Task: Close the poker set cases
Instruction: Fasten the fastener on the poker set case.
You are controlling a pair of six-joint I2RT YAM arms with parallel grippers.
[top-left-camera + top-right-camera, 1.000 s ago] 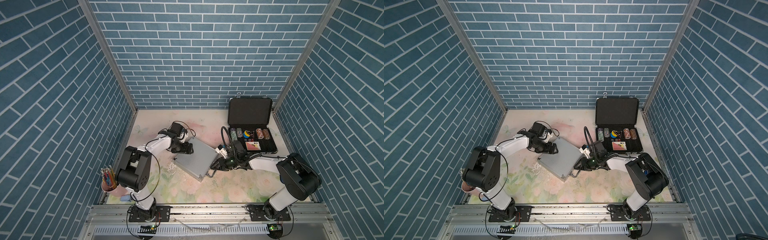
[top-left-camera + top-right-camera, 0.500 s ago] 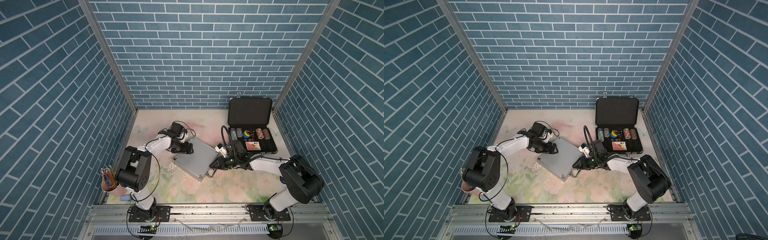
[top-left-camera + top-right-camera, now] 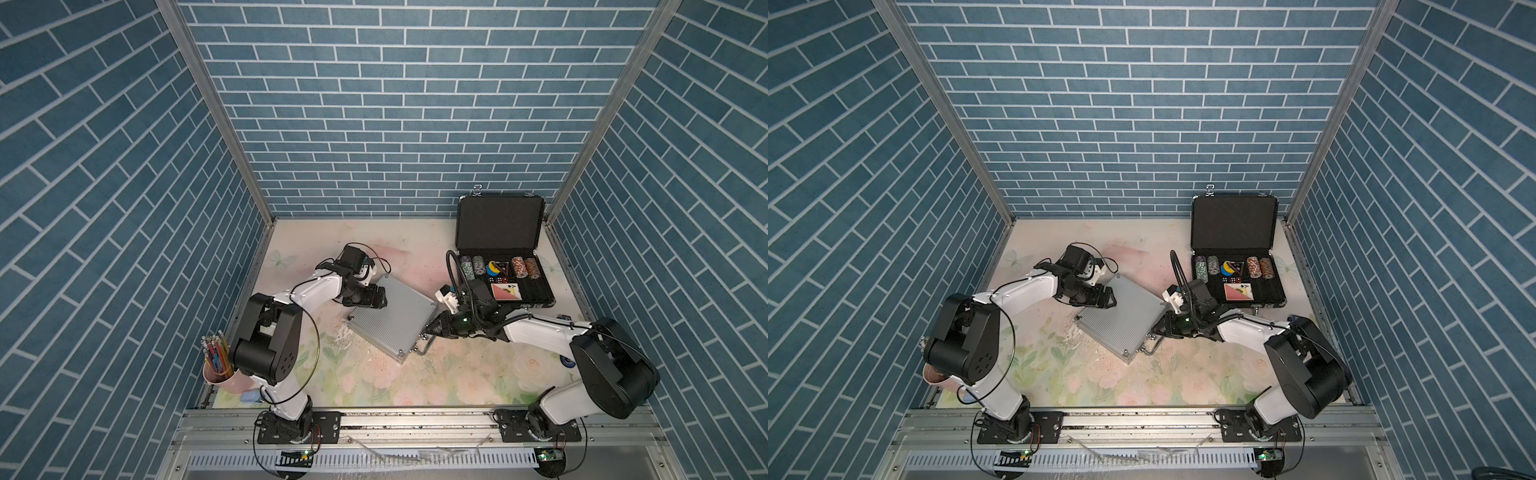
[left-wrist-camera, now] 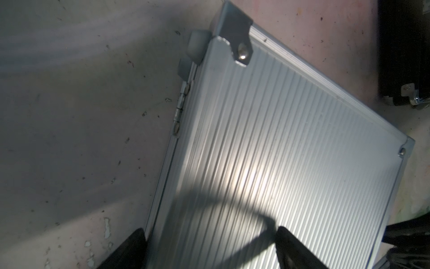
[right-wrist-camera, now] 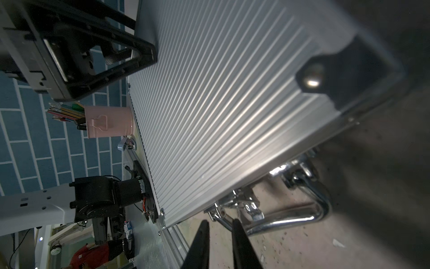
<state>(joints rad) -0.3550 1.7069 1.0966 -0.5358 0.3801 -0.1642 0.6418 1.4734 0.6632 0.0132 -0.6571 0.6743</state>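
Observation:
The smaller silver poker set case [image 3: 390, 320] [image 3: 1121, 318] lies shut and flat in the middle of the mat, its ribbed lid [image 4: 279, 151] [image 5: 221, 93] facing up. The larger black case [image 3: 498, 224] [image 3: 1233, 224] stands open at the back right, with chips and cards showing in its tray. My left gripper [image 3: 376, 297] [image 3: 1106, 298] [image 4: 210, 235] is open over the silver case's hinge-side corner. My right gripper [image 3: 432, 328] [image 3: 1154, 330] [image 5: 220, 221] is low at the handle side. Its jaws are drawn to a narrow slit, with the tips at a chrome latch [image 5: 235, 205] beside the handle [image 5: 290, 219].
A pink cup of pencils [image 3: 220, 370] [image 5: 109, 124] stands at the front left by the left arm's base. Brick-patterned walls close in the mat on three sides. The black case's corner [image 4: 404, 46] lies close to the silver case.
My right gripper's jaws have narrowed from partly open to almost together at the latch. The left arm and both cases have not moved.

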